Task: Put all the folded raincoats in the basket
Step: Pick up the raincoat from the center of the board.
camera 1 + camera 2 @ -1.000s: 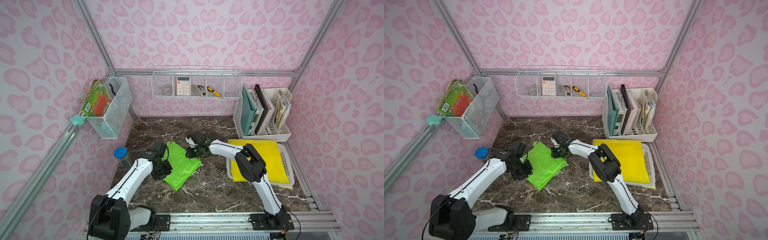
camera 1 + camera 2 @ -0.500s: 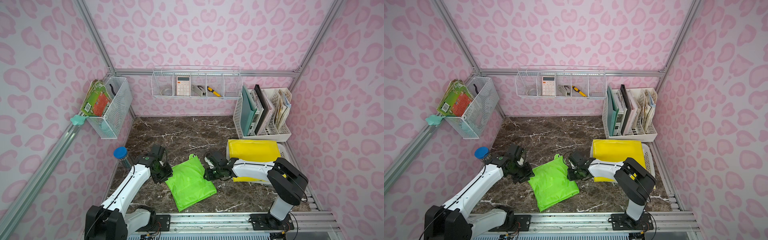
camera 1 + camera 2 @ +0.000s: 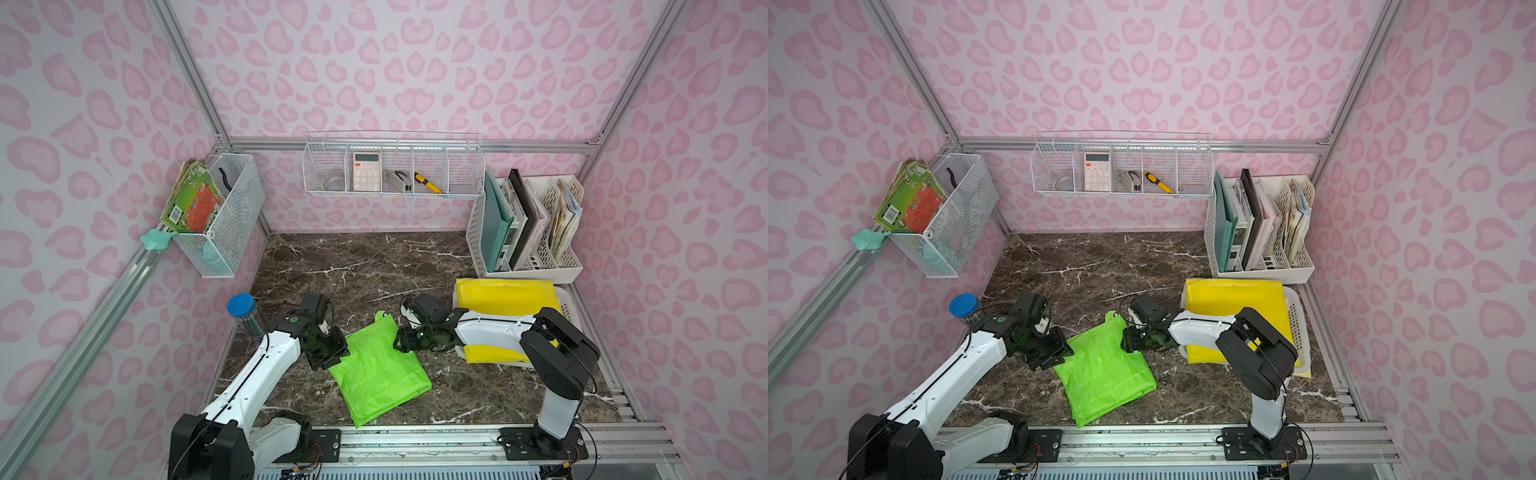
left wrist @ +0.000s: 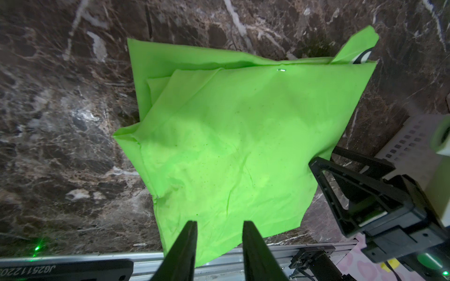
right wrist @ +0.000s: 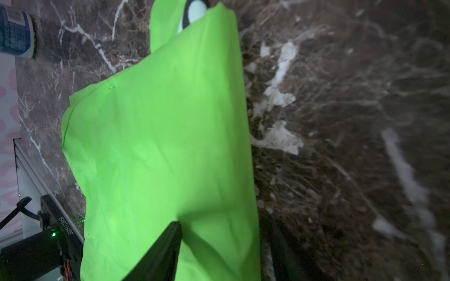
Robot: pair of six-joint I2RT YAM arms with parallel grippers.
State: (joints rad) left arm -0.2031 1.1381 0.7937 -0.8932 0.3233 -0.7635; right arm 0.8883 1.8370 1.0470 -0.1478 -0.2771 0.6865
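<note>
Presently the folded green raincoat is seen lying flat on the marble table, toward 6 o'clock of its centre and apart from the basket at 3 o'clock. The left gripper is placed at the raincoat's 9 o'clock edge with its fingers spread; cloth shows in the gap but is not pinched. The right gripper is set at the 1 o'clock corner with its jaws likewise apart, one finger over the cloth and the other beside its edge, so nothing is gripped.

Several risks may be judged. If only the top layer is caught, the fold could be pulled open in the lift. If one side is raised ahead of the other, the slick cloth could slip out. The basket is already largely covered by a yellow folded garment, so the raincoat might be left draped over the rim or slide off.
</note>
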